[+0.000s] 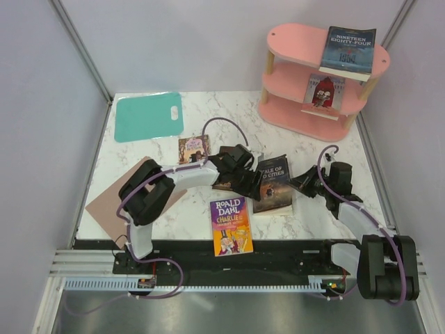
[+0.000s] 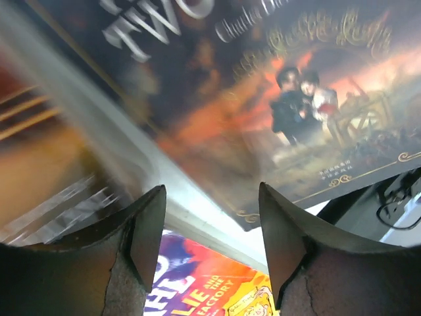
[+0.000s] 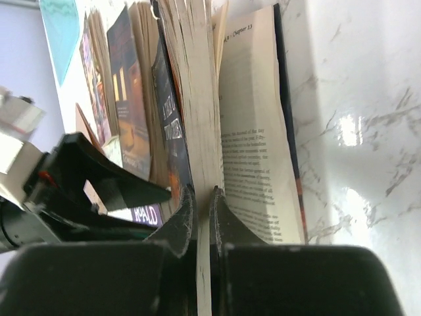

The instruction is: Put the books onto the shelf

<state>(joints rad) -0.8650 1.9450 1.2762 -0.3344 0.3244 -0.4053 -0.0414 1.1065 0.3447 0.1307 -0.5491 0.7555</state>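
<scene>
Showing the task partly done: Nineteen Eighty-Four (image 1: 348, 50) and a second book (image 1: 325, 92) sit on the shelf (image 1: 292, 35), upper right; at centre your right gripper (image 3: 202, 194) pinches pages of A Tale of Two Cities (image 1: 274, 184); your left gripper (image 2: 212, 197) hangs spread over its cover; the Roald Dahl book (image 1: 231, 226), lower centre, and a small brown book (image 1: 193, 148), upper centre, lie unshelved.
</scene>
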